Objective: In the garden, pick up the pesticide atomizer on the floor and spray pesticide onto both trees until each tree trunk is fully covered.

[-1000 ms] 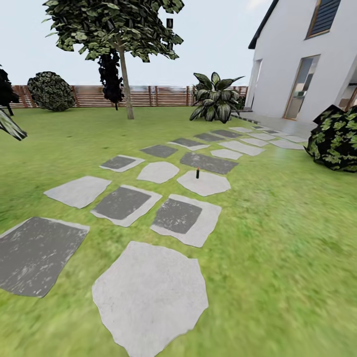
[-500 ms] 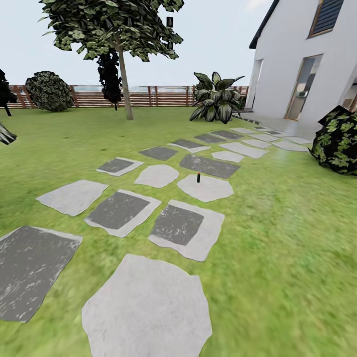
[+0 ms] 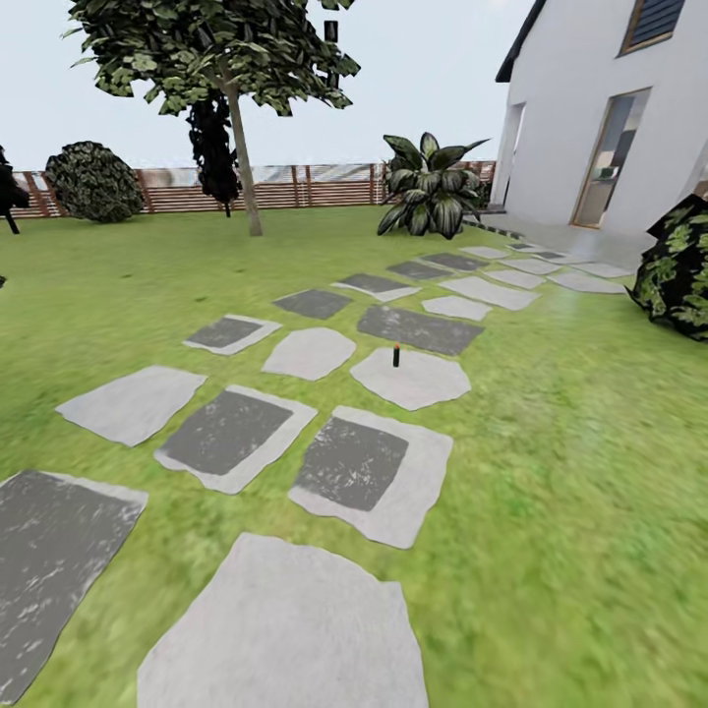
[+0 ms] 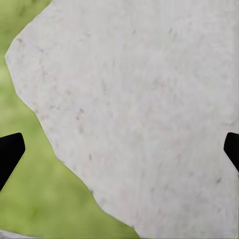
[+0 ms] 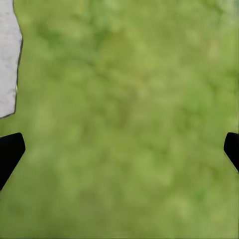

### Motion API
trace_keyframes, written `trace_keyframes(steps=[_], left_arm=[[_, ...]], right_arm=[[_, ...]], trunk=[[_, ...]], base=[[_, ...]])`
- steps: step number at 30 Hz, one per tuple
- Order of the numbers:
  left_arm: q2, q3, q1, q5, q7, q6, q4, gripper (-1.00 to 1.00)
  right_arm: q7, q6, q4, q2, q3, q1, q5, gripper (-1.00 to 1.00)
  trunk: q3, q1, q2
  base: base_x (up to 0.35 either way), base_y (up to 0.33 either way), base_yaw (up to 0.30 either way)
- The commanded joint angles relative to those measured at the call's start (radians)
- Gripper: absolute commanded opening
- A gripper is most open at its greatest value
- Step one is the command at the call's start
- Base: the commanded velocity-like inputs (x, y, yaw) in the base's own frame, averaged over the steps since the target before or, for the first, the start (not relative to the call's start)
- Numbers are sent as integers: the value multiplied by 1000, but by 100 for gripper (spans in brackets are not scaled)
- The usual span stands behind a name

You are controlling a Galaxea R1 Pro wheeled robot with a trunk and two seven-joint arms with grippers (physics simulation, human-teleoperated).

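Observation:
The pesticide atomizer (image 3: 395, 355) is a small dark upright object standing on a pale stepping stone (image 3: 413, 379) in the middle of the garden lawn, several stones ahead of me. A tree (image 3: 211, 49) with jagged dark-green foliage rises at the back left, and its bare pale tree trunk (image 3: 243, 167) stands in front of the fence. In the left wrist view my left gripper (image 4: 119, 154) is open above a pale stone slab (image 4: 149, 99), holding nothing. My right gripper (image 5: 119, 154) is open over grass (image 5: 124, 124), also holding nothing. No pesticide specks are in sight.
A path of grey and pale stepping stones (image 3: 226, 431) runs from me toward the white house (image 3: 600, 108) at the right. A dark bush (image 3: 678, 270) sits at the right edge, a broad-leaved plant (image 3: 433, 187) by the house, a round bush (image 3: 90, 182) before the slat fence (image 3: 315, 185).
The whole head view has shifted: the camera has moved forward along the path, near stones sliding down and left. The atomizer has stayed on its stone.

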Motion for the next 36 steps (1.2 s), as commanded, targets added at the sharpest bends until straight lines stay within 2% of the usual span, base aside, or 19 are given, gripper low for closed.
trace_keyframes(steps=[1,36], left_arm=[[0,0,0,0,0,0,0,100],[0,0,0,0,0,0,0,100]], right_arm=[[0,0,0,0,0,0,0,100],[0,0,0,0,0,0,0,100]], trunk=[[0,0,0],[0,0,0]], base=[[340,0,0],[340,0,0]])
